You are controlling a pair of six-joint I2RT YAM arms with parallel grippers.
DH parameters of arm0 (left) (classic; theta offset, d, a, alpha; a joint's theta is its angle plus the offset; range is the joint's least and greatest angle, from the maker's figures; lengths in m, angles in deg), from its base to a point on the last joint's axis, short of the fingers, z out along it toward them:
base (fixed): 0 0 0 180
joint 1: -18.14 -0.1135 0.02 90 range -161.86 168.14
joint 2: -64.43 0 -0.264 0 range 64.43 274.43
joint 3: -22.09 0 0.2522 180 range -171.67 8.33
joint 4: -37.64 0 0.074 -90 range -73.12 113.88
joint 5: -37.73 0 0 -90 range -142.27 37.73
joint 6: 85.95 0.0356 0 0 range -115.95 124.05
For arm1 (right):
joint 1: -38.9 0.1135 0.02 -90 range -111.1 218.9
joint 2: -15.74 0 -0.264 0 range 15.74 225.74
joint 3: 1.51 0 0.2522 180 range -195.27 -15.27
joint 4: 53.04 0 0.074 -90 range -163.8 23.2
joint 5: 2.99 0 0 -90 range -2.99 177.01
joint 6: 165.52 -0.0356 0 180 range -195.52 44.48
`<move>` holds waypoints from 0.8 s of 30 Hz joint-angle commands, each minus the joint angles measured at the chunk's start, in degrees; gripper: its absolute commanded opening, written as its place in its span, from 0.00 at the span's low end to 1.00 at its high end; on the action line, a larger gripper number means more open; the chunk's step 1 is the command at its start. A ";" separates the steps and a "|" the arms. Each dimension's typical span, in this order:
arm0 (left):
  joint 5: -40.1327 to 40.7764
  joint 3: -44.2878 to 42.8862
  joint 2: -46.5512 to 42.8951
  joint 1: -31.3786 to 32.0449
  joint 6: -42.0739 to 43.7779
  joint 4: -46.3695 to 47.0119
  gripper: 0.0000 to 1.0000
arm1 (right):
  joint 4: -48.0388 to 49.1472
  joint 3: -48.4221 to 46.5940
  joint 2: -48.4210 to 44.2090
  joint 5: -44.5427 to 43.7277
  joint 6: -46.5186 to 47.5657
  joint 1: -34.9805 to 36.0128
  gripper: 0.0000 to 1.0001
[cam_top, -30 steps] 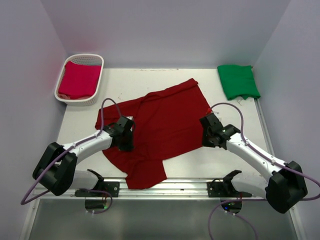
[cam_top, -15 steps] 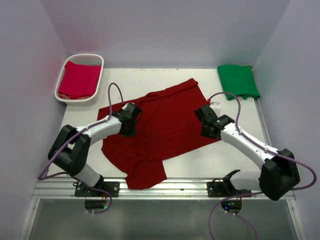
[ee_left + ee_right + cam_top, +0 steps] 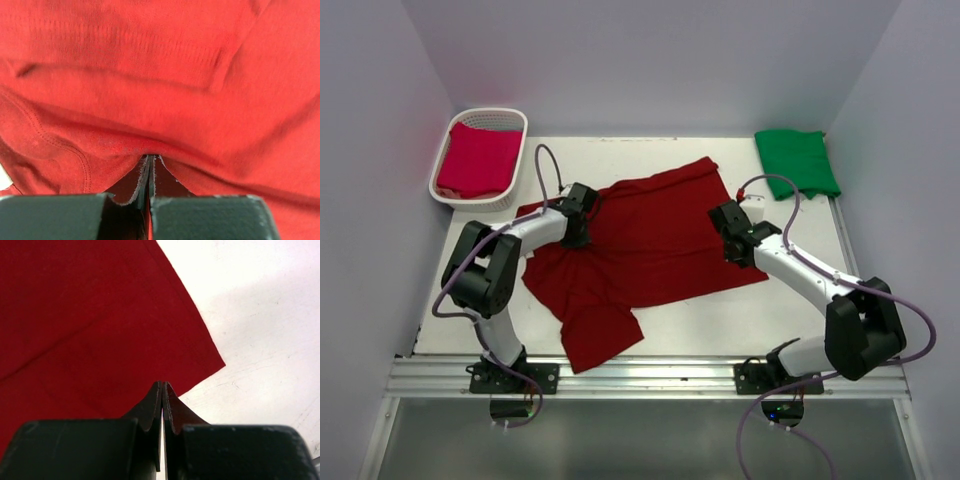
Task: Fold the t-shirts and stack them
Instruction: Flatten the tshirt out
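The dark maroon t-shirt (image 3: 650, 245) lies spread over the middle of the table. My left gripper (image 3: 577, 238) is shut and presses on its left part. In the left wrist view the cloth (image 3: 160, 75) bunches in a ridge right at my shut tips (image 3: 150, 159), with nothing between them. My right gripper (image 3: 726, 222) is shut at the shirt's right edge. In the right wrist view, its tips (image 3: 162, 385) hover above where the cloth (image 3: 90, 315) meets bare table (image 3: 260, 315). A folded green t-shirt (image 3: 797, 162) lies at the far right. A pinkish crimson t-shirt (image 3: 477, 160) lies in the basket.
The white lattice basket (image 3: 470, 201) stands at the far left corner. Grey walls close in the table (image 3: 620, 155) on three sides. A metal rail (image 3: 650, 375) with both arm bases runs along the near edge.
Both shut grippers have moved away from the bases, the left sliding across the maroon shirt, the right above it. The cloth has shifted with the left one: the near hem lies straighter, and the near flap has moved left.
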 commanded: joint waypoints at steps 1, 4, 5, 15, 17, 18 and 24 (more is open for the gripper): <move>-1.06 -2.93 6.12 -1.05 2.30 2.61 0.00 | 2.49 -2.09 -0.16 -2.32 -0.18 -0.43 0.00; -2.65 -7.42 9.90 -0.97 2.83 2.61 0.00 | 3.19 -2.35 0.19 -2.06 0.09 -0.52 0.00; -3.18 -8.56 11.74 -0.97 2.91 2.52 0.00 | 3.55 -2.53 0.37 -2.06 0.09 -0.52 0.00; -7.40 -22.08 17.73 -0.09 8.97 2.61 0.00 | 7.85 -5.43 6.78 1.28 0.09 -3.68 0.00; -7.14 -23.85 19.66 -0.09 9.59 2.43 0.00 | 8.29 -5.95 8.62 2.16 0.00 -4.12 0.00; -7.40 -26.04 20.45 -0.26 9.68 1.82 0.00 | 8.47 -6.65 9.24 2.33 0.00 -4.39 0.00; -9.08 -26.97 20.12 0.09 9.60 -4.07 0.00 | 9.96 -7.28 12.14 3.92 -0.35 -6.14 0.00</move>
